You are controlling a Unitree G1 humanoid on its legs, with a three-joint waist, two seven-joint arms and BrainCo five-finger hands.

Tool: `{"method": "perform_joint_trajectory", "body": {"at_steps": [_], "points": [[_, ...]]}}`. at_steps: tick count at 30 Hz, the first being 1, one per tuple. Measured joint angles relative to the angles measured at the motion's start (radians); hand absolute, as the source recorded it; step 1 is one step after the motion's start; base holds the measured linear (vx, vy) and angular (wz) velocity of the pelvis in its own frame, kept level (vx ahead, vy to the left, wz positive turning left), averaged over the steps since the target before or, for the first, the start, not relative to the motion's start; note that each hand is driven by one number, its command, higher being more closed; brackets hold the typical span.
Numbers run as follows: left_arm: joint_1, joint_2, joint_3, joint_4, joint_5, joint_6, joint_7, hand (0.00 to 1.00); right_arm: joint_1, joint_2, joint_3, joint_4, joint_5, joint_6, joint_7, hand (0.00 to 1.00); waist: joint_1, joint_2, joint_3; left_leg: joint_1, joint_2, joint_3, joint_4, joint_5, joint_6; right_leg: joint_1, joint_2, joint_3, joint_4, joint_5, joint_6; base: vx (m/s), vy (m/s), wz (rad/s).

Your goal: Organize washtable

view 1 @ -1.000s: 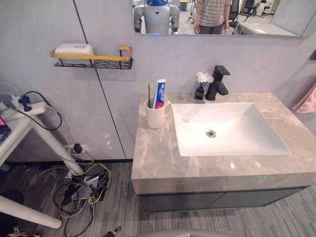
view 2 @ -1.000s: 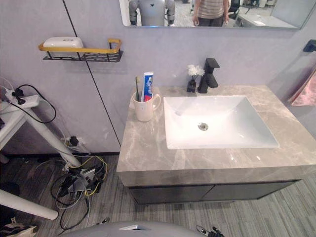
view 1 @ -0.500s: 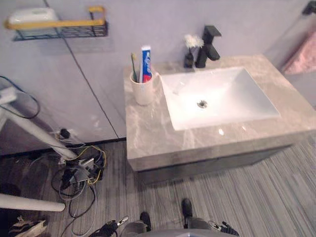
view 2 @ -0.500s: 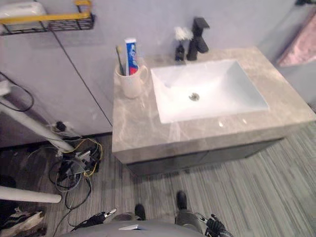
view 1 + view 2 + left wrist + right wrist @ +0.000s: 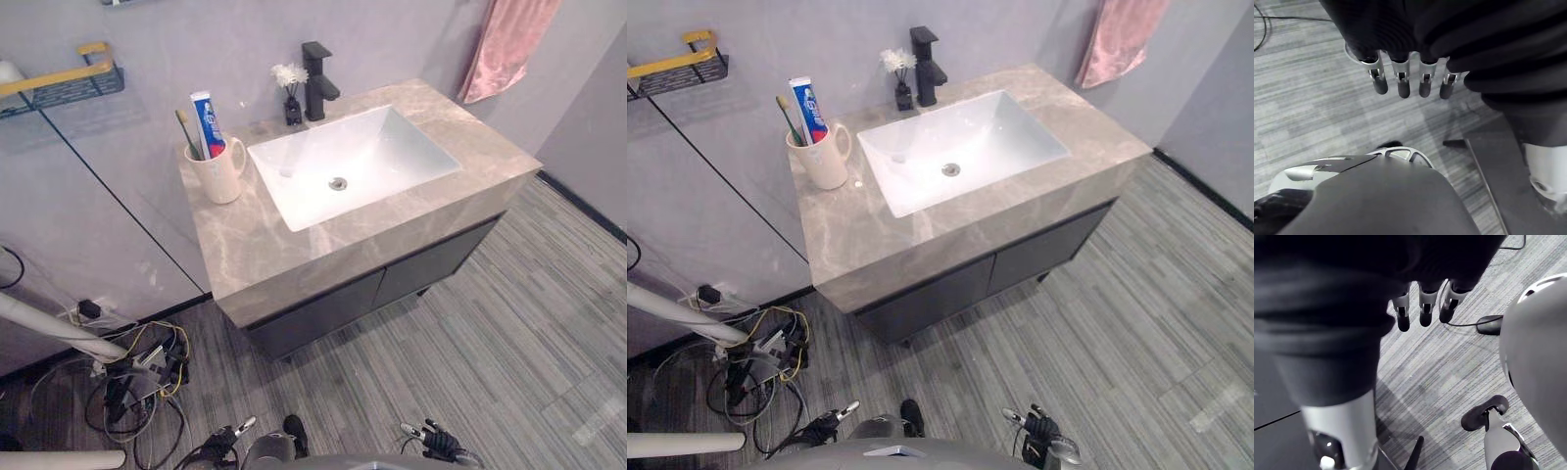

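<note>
A cream ceramic mug [image 5: 217, 171] stands near the left end of the grey marble table [image 5: 294, 257], just beside the white rectangular sink [image 5: 397, 157]. It holds a green-handled toothbrush [image 5: 184, 128] and a blue-and-red toothpaste tube [image 5: 205, 122], both upright. Behind the sink, a small black vase of white flowers [image 5: 290, 94] sits next to the black faucet [image 5: 315, 67]. A pink towel [image 5: 505, 44] hangs on the wall to the right. The left hand [image 5: 1402, 83] and the right hand [image 5: 1426, 313] hang low over the striped grey floor [image 5: 470, 333], fingers relaxed and empty.
</note>
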Motion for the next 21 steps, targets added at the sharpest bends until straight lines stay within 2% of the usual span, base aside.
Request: {"method": "perform_joint_trajectory", "body": {"at_steps": [3,5,6,8,9,10,11,12,13,14,16,19,21], "points": [[-0.004,0.003,-0.019,0.000,0.000,0.000,0.002,0.00,0.019,0.000,-0.010,0.001,0.002,-0.002,-0.004,0.00,-0.003,0.012,0.011,0.003,0.045,-0.016,0.047,0.003,-0.003,0.025,0.033,0.003,-0.003,0.010,-0.015,-0.11,-0.072,-0.06],[-0.005,0.003,-0.019,0.000,0.000,0.000,0.001,0.00,0.025,0.000,-0.039,0.003,0.002,-0.005,-0.003,0.00,-0.004,0.021,0.039,0.005,0.074,-0.029,0.097,-0.005,-0.014,0.033,0.047,0.023,0.016,0.004,-0.026,-0.14,-0.056,-0.31],[-0.005,0.008,-0.016,0.000,0.000,-0.001,0.001,0.00,0.026,-0.001,-0.057,0.004,0.002,-0.008,-0.003,0.00,-0.004,0.021,0.067,0.004,0.079,-0.104,0.139,-0.005,-0.014,0.034,0.053,0.053,0.040,-0.006,-0.041,-0.18,-0.140,-0.65],[0.009,-0.004,-0.002,0.001,-0.001,-0.001,0.001,0.00,0.036,-0.009,-0.063,0.005,0.012,-0.009,-0.002,0.00,-0.001,0.022,0.090,0.003,0.050,-0.293,0.159,-0.015,-0.031,0.024,0.058,0.105,0.066,-0.007,-0.044,-0.15,-0.027,-0.93],[0.037,-0.026,0.018,0.001,-0.022,-0.002,0.001,0.00,0.044,-0.033,-0.075,0.004,0.032,-0.009,-0.003,0.00,0.002,0.056,0.092,0.031,0.001,-0.480,0.118,-0.090,-0.120,-0.003,0.073,0.172,0.088,-0.011,-0.041,-0.08,0.116,-1.11],[0.046,-0.030,0.024,0.004,-0.028,0.000,0.002,0.00,0.049,-0.036,-0.080,0.002,0.038,-0.009,-0.003,0.00,0.002,0.063,0.092,0.037,-0.016,-0.509,0.115,-0.101,-0.125,-0.015,0.079,0.203,0.087,-0.012,-0.039,-0.04,0.136,-1.35],[0.060,-0.044,0.031,0.005,-0.029,0.000,0.002,0.00,0.065,-0.041,-0.097,-0.005,0.040,-0.012,0.000,0.00,0.003,0.082,0.085,0.045,-0.031,-0.534,0.099,-0.115,-0.125,-0.025,0.093,0.248,0.083,-0.013,-0.050,-0.01,0.062,-0.96],[0.064,-0.047,0.061,0.002,-0.030,-0.003,0.002,0.00,0.067,-0.040,-0.118,-0.011,0.039,-0.011,0.001,0.00,0.002,0.072,0.094,0.042,-0.041,-0.548,0.122,-0.138,-0.135,-0.065,0.094,0.245,0.176,-0.026,-0.068,0.01,0.041,-0.86],[0.067,-0.041,0.082,-0.002,-0.030,-0.005,0.002,0.00,0.074,-0.035,-0.124,-0.005,0.039,-0.008,0.001,0.00,0.005,0.057,0.102,0.040,-0.060,-0.559,0.148,-0.161,-0.147,-0.070,0.092,0.264,0.184,-0.049,-0.083,-0.01,0.038,-0.78],[0.069,-0.060,0.139,-0.001,-0.038,-0.005,0.003,0.00,0.088,-0.033,-0.141,0.000,0.039,-0.006,0.001,0.00,0.009,0.064,0.106,0.022,-0.076,-0.630,0.220,-0.193,-0.136,-0.080,0.118,0.309,0.197,-0.058,-0.083,0.00,0.035,-0.77],[0.095,-0.091,0.221,0.000,-0.041,-0.002,0.003,0.00,0.098,-0.028,-0.174,0.000,0.037,-0.007,0.000,0.00,0.027,0.074,0.091,0.015,-0.092,-0.670,0.265,-0.232,-0.105,-0.121,0.155,0.407,0.223,-0.062,-0.089,0.05,0.065,-1.26],[0.134,-0.089,0.239,0.004,-0.066,-0.001,0.004,0.00,0.111,-0.013,-0.177,0.001,0.035,-0.005,0.002,0.00,0.023,0.052,0.040,0.012,-0.095,-0.589,0.211,-0.242,-0.089,-0.192,0.157,0.520,0.207,-0.059,-0.086,0.14,0.035,-1.01],[0.132,-0.081,0.221,0.004,-0.066,-0.001,0.004,0.00,0.116,-0.013,-0.176,0.001,0.035,0.000,0.003,0.00,0.023,0.050,0.026,0.016,-0.107,-0.571,0.195,-0.250,-0.075,-0.200,0.147,0.552,0.184,-0.054,-0.077,0.18,0.065,-0.54]]}}
